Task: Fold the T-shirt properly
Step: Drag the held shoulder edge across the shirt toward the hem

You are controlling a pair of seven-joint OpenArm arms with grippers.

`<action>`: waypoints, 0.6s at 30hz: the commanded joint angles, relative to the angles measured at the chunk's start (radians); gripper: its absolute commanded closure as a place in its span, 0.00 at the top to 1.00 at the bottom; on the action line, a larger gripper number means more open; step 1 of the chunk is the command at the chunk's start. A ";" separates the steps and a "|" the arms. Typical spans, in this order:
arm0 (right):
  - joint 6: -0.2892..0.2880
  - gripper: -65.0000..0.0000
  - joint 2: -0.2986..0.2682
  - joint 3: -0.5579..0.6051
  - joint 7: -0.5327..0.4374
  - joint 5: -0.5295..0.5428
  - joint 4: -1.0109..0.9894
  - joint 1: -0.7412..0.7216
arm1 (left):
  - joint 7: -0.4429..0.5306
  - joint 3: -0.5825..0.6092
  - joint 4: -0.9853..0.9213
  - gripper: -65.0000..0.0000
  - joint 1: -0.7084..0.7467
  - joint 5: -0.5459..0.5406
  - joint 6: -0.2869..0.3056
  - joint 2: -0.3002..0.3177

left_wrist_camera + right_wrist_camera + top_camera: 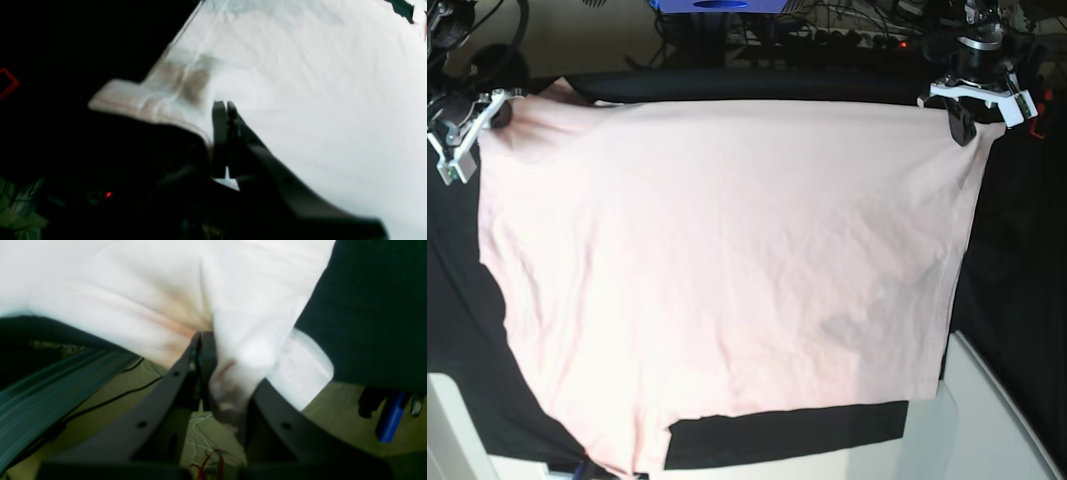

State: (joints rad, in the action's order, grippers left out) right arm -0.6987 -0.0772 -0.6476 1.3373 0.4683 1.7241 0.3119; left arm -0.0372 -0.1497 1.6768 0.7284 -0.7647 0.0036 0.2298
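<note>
Holding the T-shirt by two top corners, spread flat, no fold yet visible.

Base view: the pale pink garment covers most of the black-draped table, its plain side up; no lettering shows. At the upper right of the frame the left end effector is clenched on one corner; at the upper left the right end effector is clenched on the opposite corner. Both wrist views show the jaws pressed together on bunched fabric at the cloth's edge. Judged from this layout, the task is at an early stage: the shirt appears only spread out, and all the folding is left to do.
</note>
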 commanded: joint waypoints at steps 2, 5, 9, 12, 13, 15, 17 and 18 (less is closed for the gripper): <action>0.001 0.00 -0.023 -0.010 -0.002 0.066 0.018 0.025 | 0.032 -0.008 0.019 0.00 0.027 -0.003 -0.012 0.010; 0.001 0.00 -0.025 -0.010 -0.003 0.122 0.018 0.049 | 0.033 -0.008 0.039 0.00 0.047 -0.003 -0.012 0.010; 0.001 0.00 -0.025 -0.010 -0.003 0.123 0.021 0.048 | 0.033 -0.009 0.072 0.00 0.070 -0.003 -0.012 0.010; 0.001 0.00 -0.025 -0.007 -0.003 0.123 0.060 0.040 | 0.033 -0.009 0.082 0.00 0.066 -0.003 -0.012 0.010; 0.001 0.00 -0.025 -0.005 -0.002 0.122 0.070 0.031 | 0.033 -0.009 0.081 0.00 0.061 -0.003 -0.012 0.010; 0.001 0.00 -0.025 -0.004 -0.002 0.122 0.072 0.014 | 0.033 -0.009 0.078 0.00 0.044 -0.003 -0.012 0.010; 0.001 0.00 -0.025 -0.002 0.000 0.122 0.070 -0.007 | 0.032 -0.009 0.072 0.00 0.024 -0.003 -0.012 0.010; 0.001 0.00 -0.025 -0.002 0.000 0.125 0.070 -0.016 | 0.032 -0.009 0.062 0.00 0.018 -0.003 -0.012 0.010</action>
State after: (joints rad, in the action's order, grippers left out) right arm -0.6983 -0.0879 -0.6464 1.3418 0.5819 1.7802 0.2985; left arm -0.0330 -0.1501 1.7298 0.7334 -0.7647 -0.0002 0.2302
